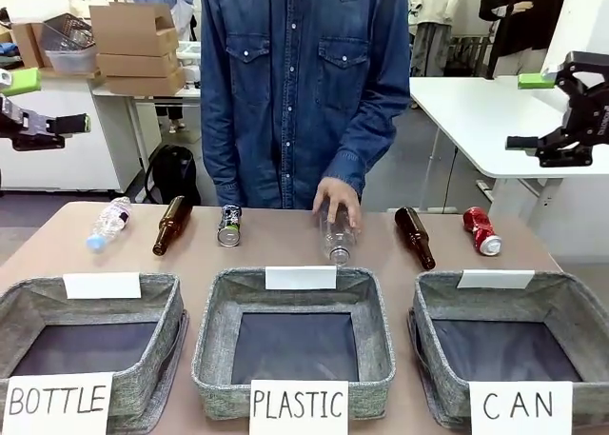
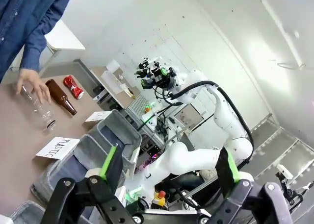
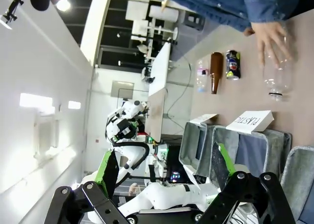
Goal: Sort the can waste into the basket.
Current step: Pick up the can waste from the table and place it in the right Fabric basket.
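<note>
Two cans are left on the table (image 1: 285,259), none sorted yet: the red can (image 1: 481,230) is seen just behind the CAN basket (image 1: 582,313), the blue can (image 1: 229,225) far to its left beside a brown bottle (image 1: 171,224). The left gripper (image 1: 63,100) and the right gripper (image 1: 516,111) are held spread, empty, raised off the table.

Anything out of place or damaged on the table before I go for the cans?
The red can, lying at the right end of the row beyond the CAN basket, is dented. A person's hand rests on the clear plastic bottle in the middle. Nothing looks spilled.
</note>
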